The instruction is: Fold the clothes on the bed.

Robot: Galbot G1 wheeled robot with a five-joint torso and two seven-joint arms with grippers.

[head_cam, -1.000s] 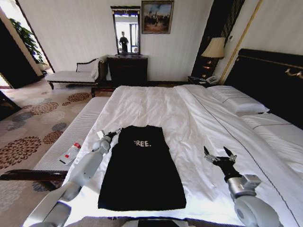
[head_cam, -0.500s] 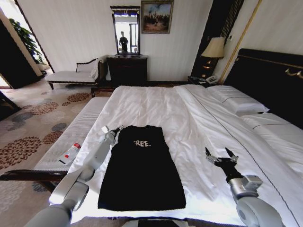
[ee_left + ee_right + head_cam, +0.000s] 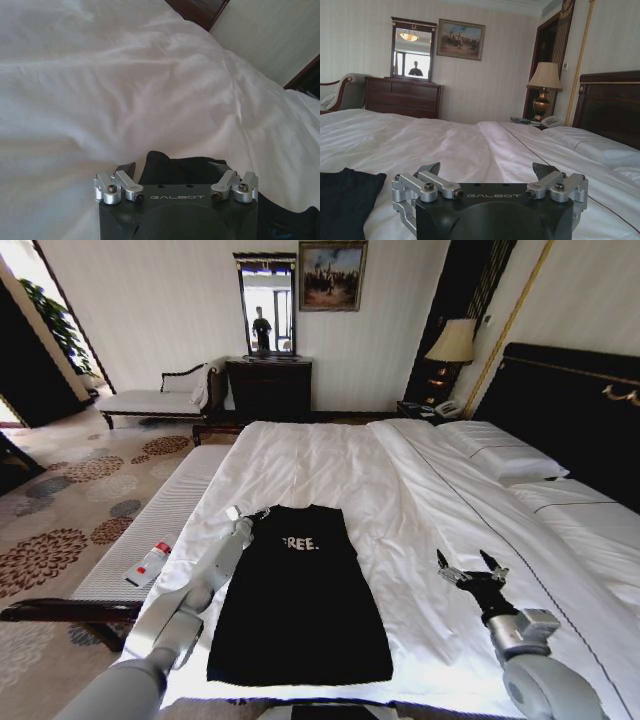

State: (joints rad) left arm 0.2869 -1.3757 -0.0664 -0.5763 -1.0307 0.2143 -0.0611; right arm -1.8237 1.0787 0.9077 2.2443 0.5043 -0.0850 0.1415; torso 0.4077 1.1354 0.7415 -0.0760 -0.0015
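Head view: black T-shirt [image 3: 300,595] lay flat, not yet folded, on the bed [image 3: 400,470] near its foot. Left gripper [image 3: 250,514], jaws spread and empty, sat at the shirt's top left corner; right gripper [image 3: 471,567], likewise spread and empty, hovered over white duvet, well apart from it

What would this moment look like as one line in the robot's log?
left gripper: open, at T-shirt top-left corner | right gripper: open, above bed, apart from shirt | shirt: flat, unfolded
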